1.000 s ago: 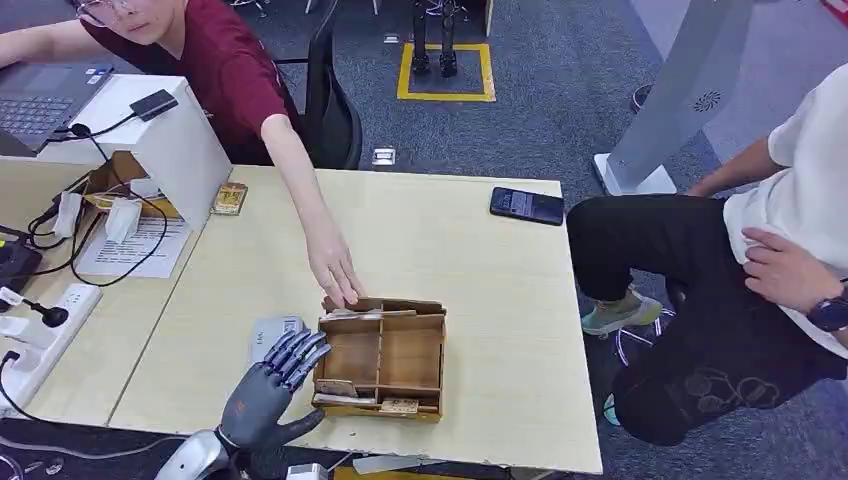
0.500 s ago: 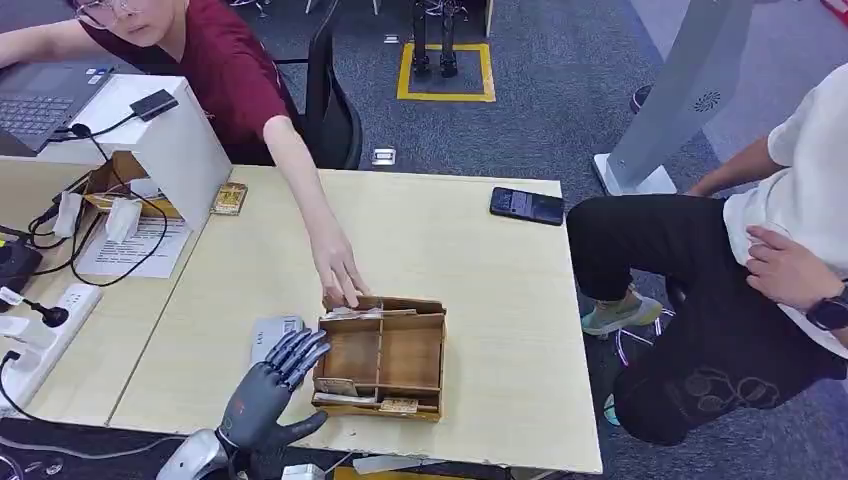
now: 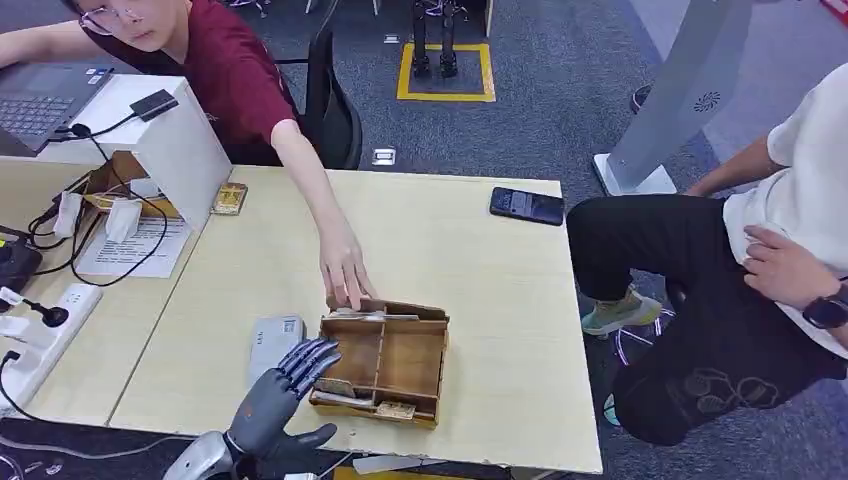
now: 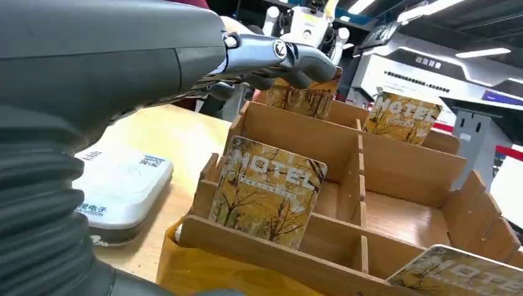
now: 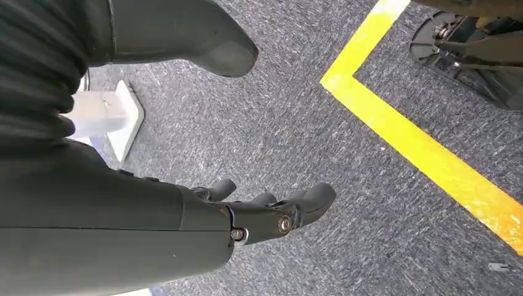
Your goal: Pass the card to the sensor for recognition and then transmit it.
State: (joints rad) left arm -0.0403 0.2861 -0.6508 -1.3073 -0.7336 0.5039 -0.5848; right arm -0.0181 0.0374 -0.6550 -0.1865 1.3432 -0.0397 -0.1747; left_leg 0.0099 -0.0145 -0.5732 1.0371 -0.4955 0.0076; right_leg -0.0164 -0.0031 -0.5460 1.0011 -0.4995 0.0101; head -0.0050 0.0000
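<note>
The robot's left hand [image 3: 280, 392], fingers spread and empty, reaches for the card [image 4: 266, 192] leaning in the wooden tray [image 3: 428, 375], which a person's hand [image 3: 345, 275] steadies; a clumsy grasp could shove the tray.

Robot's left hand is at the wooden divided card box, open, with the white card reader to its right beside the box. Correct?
One thing is off: the white card reader lies to the left of the wooden divided card box, not the right, as the head view shows. The rest holds: the left hand is at the box's near-left corner, fingers apart, holding nothing.
</note>
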